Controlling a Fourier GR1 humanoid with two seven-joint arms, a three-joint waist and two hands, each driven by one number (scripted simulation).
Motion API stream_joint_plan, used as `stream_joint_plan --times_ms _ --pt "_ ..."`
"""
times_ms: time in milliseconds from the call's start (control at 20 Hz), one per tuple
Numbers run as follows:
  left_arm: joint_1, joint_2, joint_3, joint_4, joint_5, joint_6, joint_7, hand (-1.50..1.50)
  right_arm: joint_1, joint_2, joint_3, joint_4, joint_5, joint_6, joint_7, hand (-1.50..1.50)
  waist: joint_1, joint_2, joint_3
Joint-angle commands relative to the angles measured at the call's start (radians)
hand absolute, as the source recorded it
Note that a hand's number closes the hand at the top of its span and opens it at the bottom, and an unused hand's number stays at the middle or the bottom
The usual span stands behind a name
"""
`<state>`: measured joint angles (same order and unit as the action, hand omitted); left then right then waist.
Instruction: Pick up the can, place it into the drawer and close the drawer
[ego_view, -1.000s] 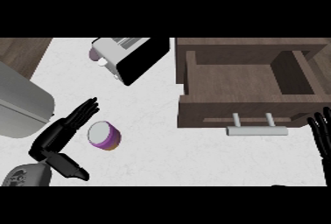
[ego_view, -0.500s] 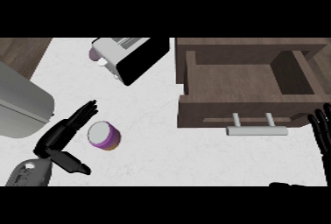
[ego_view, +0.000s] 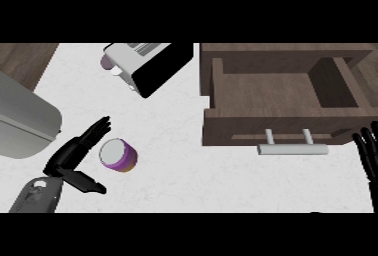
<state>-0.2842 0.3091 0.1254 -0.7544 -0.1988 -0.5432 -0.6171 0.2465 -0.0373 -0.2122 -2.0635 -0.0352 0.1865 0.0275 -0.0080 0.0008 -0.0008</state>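
A purple can with a pale lid lies on the white counter at the left. My left hand is open right beside it on its left, fingers straight and pointing up past it, thumb spread below the can. The brown wooden drawer stands pulled open at the upper right, its inside bare, with a grey bar handle on its front. My right hand rests open at the right edge, fingers up, just right of the handle.
A white toaster with a black side stands at the top centre, a purple object half hidden behind it. A large grey rounded appliance fills the left edge. White counter lies between the can and the drawer.
My left hand has slid a little closer to the can. The can, drawer and right hand have not visibly moved.
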Motion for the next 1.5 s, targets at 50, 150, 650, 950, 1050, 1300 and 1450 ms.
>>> stream_joint_plan --times_ms 50,150,650,950,1050,1300,1450 --pt "-0.046 -0.02 -0.021 0.163 -0.047 0.009 -0.138 -1.5 0.005 -0.03 -0.05 -0.049 -0.088 0.036 0.058 -1.5 -0.005 0.001 0.0" --pt "-0.078 -0.006 -0.01 0.186 -0.033 -0.007 -0.15 -1.5 0.055 -0.005 -0.03 -0.052 -0.047 0.04 0.002 -1.5 -0.007 0.001 0.0" --pt "-0.137 -0.016 -0.027 0.29 -0.057 0.037 -0.17 -1.5 -0.062 -0.001 -0.001 -0.044 0.0 -0.016 0.096 -1.5 -0.003 0.002 0.0" --pt "-0.176 -0.041 -0.02 0.284 -0.026 0.03 -0.128 -1.5 -0.009 0.007 -0.024 -0.093 -0.03 -0.001 0.094 -1.5 -0.003 0.001 0.0" --pt "-0.182 -0.04 -0.033 0.274 -0.036 0.03 -0.112 -1.5 -0.004 0.01 -0.04 -0.062 -0.035 0.007 0.06 -1.5 -0.001 0.0 0.0" --pt "-0.181 -0.087 -0.057 0.243 -0.039 0.043 -0.06 -1.5 0.037 0.026 -0.016 -0.109 -0.024 0.024 0.074 -1.5 0.001 -0.001 0.001" --pt "-0.162 -0.144 -0.074 0.228 -0.048 0.094 -0.109 -1.5 0.019 0.006 -0.041 -0.114 -0.069 0.029 0.107 -1.5 0.001 -0.001 0.001"
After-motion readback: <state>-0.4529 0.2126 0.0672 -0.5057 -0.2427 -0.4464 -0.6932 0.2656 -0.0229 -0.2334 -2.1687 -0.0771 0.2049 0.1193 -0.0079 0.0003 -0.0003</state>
